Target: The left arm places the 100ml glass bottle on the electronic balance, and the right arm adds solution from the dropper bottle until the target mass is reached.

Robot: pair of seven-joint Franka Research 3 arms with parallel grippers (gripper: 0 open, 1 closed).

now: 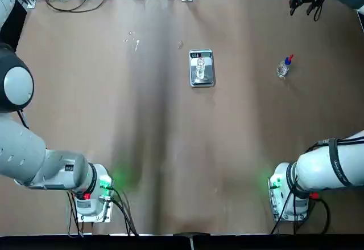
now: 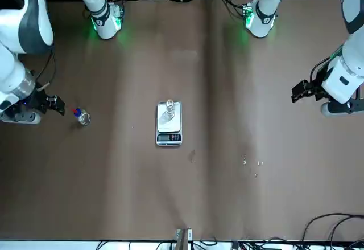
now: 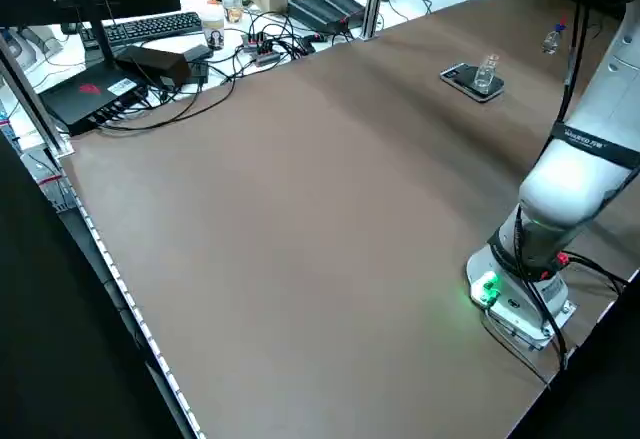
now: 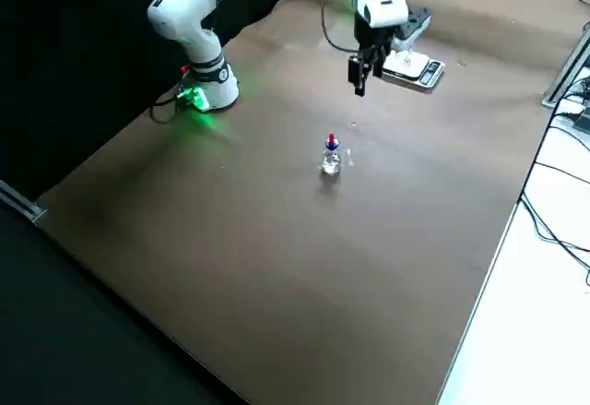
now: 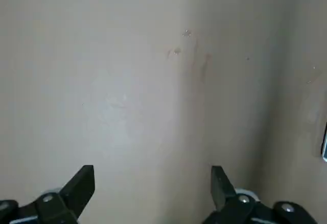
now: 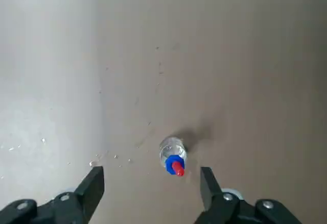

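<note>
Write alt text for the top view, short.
Overhead view of a brown table: a clear glass bottle stands on a small electronic balance near centre, a blue-collared dropper bottle stands to its right, and the right gripper hovers open at the far right corner.

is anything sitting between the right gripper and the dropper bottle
Nothing visible does. The right gripper hangs open above bare table, and the dropper bottle stands alone below it. The balance with the glass bottle is well off to the side.

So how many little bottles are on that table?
2: a clear glass bottle standing on the electronic balance mid-table, and a blue-collared dropper bottle standing alone on the robot's right side.
</note>
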